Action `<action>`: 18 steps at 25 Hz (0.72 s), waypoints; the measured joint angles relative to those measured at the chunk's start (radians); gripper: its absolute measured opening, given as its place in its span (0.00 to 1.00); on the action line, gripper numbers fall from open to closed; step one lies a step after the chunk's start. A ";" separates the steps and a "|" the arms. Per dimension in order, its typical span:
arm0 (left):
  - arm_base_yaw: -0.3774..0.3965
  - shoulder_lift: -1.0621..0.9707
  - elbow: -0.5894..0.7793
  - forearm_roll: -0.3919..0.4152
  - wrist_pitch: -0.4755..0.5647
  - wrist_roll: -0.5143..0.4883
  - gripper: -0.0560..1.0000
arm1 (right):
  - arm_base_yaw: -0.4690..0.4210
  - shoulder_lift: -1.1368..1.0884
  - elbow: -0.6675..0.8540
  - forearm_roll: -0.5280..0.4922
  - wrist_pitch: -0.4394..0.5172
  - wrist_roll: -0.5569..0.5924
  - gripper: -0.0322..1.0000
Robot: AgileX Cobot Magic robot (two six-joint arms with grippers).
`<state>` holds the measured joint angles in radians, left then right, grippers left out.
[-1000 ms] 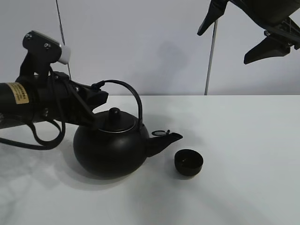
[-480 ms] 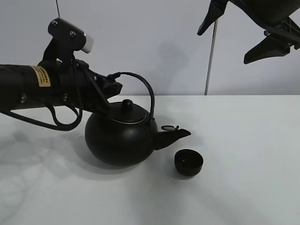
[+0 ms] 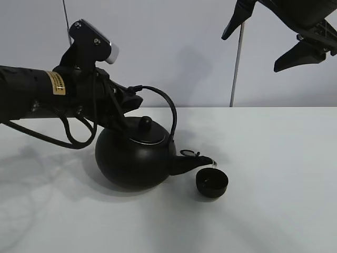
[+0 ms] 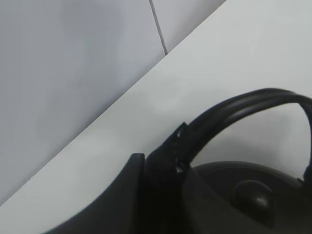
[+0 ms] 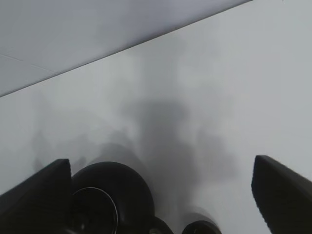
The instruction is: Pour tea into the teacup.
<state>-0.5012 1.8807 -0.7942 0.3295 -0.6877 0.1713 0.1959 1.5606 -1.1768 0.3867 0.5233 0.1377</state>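
The big round black kettle (image 3: 134, 158) is tilted, its spout down over the teacup (image 3: 212, 183), a small black bowl on the white table (image 3: 274, 174). A pale glint shows at the spout tip; I cannot make out a clear stream of tea. My left gripper (image 3: 132, 97) is shut on the kettle's arched handle (image 3: 167, 108). The left wrist view shows a finger (image 4: 161, 170) clamped on the handle (image 4: 243, 105) above the lid knob (image 4: 251, 195). My right gripper (image 3: 251, 52) hangs open and empty high at the upper right. Its wrist view looks down on the kettle (image 5: 109, 195) and teacup (image 5: 200, 228).
A pale wall (image 3: 184, 52) stands behind the table, with a thin vertical rod (image 3: 236, 68) behind the cup. The left arm's cables (image 3: 68, 139) hang beside the kettle.
The left gripper lifted the kettle, carried it right toward the cup, then tipped it so the spout dropped over the teacup. The right gripper has not moved.
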 joint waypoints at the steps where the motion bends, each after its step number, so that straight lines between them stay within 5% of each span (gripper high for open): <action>1: 0.000 0.000 -0.001 0.000 0.002 0.006 0.16 | 0.000 0.000 0.000 0.000 0.000 0.000 0.70; 18: 0.000 0.001 -0.024 0.001 0.026 0.035 0.16 | 0.000 0.000 0.000 0.000 0.000 0.000 0.70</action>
<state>-0.5012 1.8818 -0.8182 0.3303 -0.6613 0.2059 0.1959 1.5606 -1.1768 0.3867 0.5233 0.1377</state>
